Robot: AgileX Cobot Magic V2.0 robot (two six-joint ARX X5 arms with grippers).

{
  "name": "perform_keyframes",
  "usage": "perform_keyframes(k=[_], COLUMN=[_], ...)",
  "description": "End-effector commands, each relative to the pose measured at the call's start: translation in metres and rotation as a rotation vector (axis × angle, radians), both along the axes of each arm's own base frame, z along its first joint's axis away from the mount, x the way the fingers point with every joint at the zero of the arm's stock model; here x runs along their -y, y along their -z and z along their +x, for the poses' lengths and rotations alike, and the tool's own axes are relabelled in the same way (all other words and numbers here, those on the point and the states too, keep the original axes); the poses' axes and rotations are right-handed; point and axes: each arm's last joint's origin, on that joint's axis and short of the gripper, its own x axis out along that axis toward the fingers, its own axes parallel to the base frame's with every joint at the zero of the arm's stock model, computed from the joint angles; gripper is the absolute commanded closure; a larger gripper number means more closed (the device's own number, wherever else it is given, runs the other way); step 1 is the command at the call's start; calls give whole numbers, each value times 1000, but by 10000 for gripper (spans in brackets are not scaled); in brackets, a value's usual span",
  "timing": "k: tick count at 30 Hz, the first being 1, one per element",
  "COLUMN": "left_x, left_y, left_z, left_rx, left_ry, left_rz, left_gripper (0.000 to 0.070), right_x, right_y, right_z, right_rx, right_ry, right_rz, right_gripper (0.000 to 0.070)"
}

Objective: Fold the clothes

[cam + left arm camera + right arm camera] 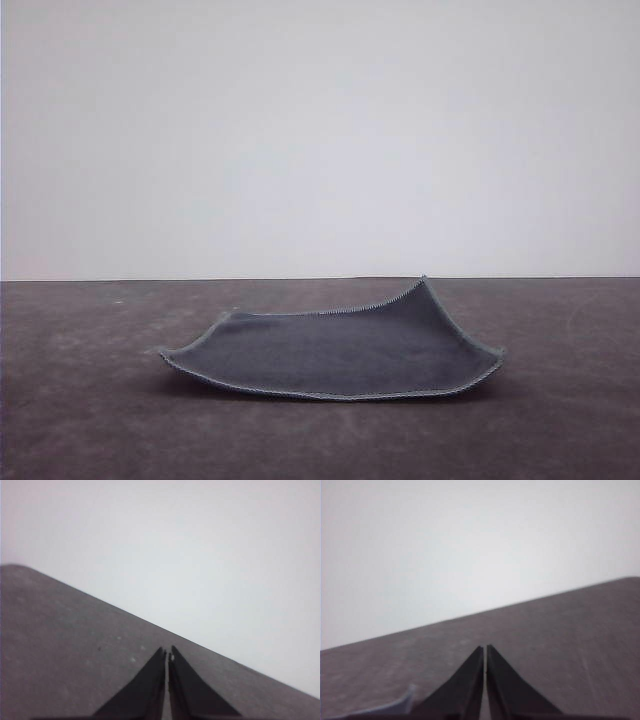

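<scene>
The clothes (340, 352) are one small square cloth, dark grey face up with a grey stitched hem, lying in the middle of the dark table (90, 400) in the front view. Its far right corner curls upward and its edges lift a little off the surface. In the left wrist view my left gripper (167, 653) is shut with nothing between its black fingers, above bare table. My right gripper (484, 647) is shut too and holds nothing. A pale grey edge of the cloth (402, 702) peeks beside the right fingers.
A plain white wall (320, 130) stands behind the table's far edge. Dark tabletop surrounds the cloth on every side.
</scene>
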Motion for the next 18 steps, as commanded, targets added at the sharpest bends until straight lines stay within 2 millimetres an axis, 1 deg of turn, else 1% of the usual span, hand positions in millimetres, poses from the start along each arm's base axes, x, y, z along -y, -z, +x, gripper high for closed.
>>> perform_keyframes(k=[1,6,10,14,18], left_x=[0,0,1,2,4], left_y=[-14,-40,-56,-67,-73], left_z=[-5,-15,-19,-16,-6], left_rx=[10,-135,-316,-489,-645], left_ry=[-13,-10,6,51,144], left_rz=[79,102,103,124,127], left_gripper=[697,697,697,698,698], right_x=[-1,-1,-1,-1,-2], right_y=[-15,-43,-62,-73,-76], right_z=[-5,-18,-24,-21,-9], right_rx=[21,-66,-203,-339,-455], right_ry=[-17,-20,-20,-32,-79], right_rz=[16,7,-17,-105,-178], right_gripper=[694,695,695,695,695])
